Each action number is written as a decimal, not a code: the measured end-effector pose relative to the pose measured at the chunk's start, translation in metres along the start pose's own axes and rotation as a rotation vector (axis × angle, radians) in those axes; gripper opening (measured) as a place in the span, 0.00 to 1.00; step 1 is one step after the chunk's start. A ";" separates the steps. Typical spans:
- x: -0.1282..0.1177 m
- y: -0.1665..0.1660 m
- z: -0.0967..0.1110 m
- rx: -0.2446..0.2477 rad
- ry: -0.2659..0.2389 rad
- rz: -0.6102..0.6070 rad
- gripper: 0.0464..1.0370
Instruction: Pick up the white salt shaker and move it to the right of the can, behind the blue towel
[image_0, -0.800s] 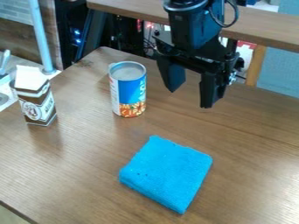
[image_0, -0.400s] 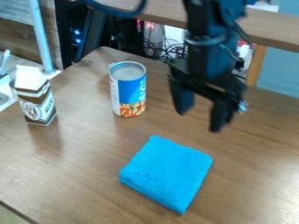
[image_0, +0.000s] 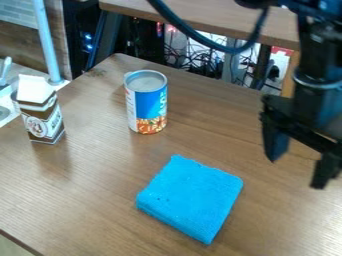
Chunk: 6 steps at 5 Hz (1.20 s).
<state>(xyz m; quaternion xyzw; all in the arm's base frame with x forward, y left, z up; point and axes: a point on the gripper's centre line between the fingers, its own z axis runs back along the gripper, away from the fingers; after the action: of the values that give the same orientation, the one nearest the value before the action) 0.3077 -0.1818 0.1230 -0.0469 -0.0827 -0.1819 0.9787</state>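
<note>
The black gripper (image_0: 296, 174) hangs over the right side of the wooden table, its two fingers spread apart with nothing between them. It is to the right of and a little higher in the view than a folded blue cloth (image_0: 191, 198), not touching it. Left of the gripper, farther back, a blue and white can (image_0: 147, 102) stands upright. A brown and white carton (image_0: 41, 111) stands upright at the left.
The wooden table (image_0: 87, 175) ends at the lower left and at the back. Beyond its back edge are cables (image_0: 202, 59) and another wooden surface (image_0: 220, 24). A light-blue pole (image_0: 48, 42) rises behind the carton.
The gripper has moved to the right and down in the view, away from the can. It stays open; the cloth, can and carton have not moved.
</note>
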 end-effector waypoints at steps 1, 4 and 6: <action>0.010 -0.028 -0.005 -0.002 -0.025 -0.017 0.96; 0.003 -0.072 -0.012 0.034 -0.019 0.148 0.96; -0.010 -0.086 -0.026 0.081 0.031 0.291 0.96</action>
<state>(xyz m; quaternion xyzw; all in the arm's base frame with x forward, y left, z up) 0.2707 -0.2609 0.1007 -0.0158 -0.0671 -0.0355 0.9970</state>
